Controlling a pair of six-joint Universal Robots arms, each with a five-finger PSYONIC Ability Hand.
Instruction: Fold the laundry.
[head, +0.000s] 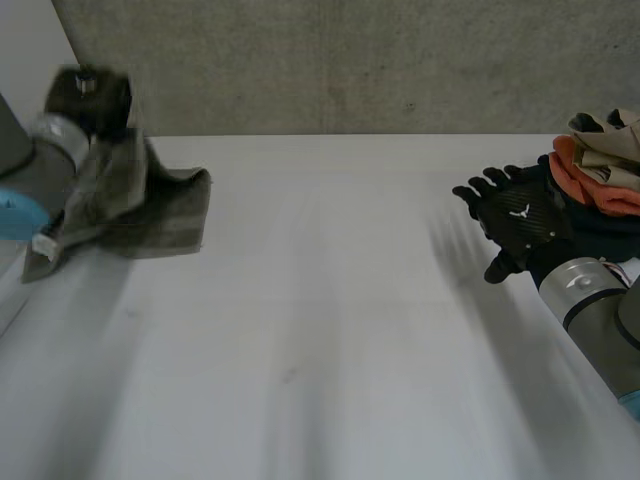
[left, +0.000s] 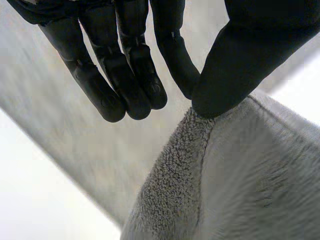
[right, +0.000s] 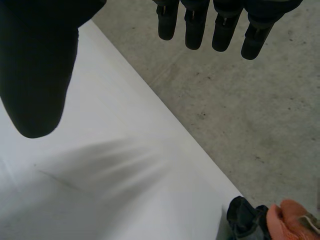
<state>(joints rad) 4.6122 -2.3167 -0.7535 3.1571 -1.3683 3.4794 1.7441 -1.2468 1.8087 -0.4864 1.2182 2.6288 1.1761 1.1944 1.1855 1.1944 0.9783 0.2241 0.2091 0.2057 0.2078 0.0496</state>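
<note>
- The left hand (head: 90, 95) is raised over the far left corner of the white tabletop (head: 320, 340). A soft grey terry-cloth towel (head: 150, 205) hangs from it, and the towel's lower part seems to hang free above the tabletop at that corner.
- In the left wrist view the hold looks slight. The thumb (left: 240, 60) pinches one edge of the towel against the nearest of the fingers (left: 172, 55), while the others hang straight and close together, touching no cloth. With so little cloth caught, a quick lift or swing may pull the thick pile free and drop the towel in a heap.
- The towel hangs twisted rather than flat. Laid down as it is, creases would be trapped underneath, and any fold made over them would come out crooked.
- It hangs close to the tabletop's left edge, so a slip or an outward swing could send part of it over that edge.
- The right hand (head: 520, 220) hovers near the far right corner with its fingers straight and spread and the thumb apart, holding nothing. It is well apart from the towel, and one pinch alone is unlikely to spread the cloth. The long reach across could also drag the cloth askew.
- A heap of crumpled laundry (head: 600, 165) in orange, beige and dark cloth lies at the far right corner, just beside the right hand. A careless sweep of that arm could snag it or push it off the right edge.
</note>
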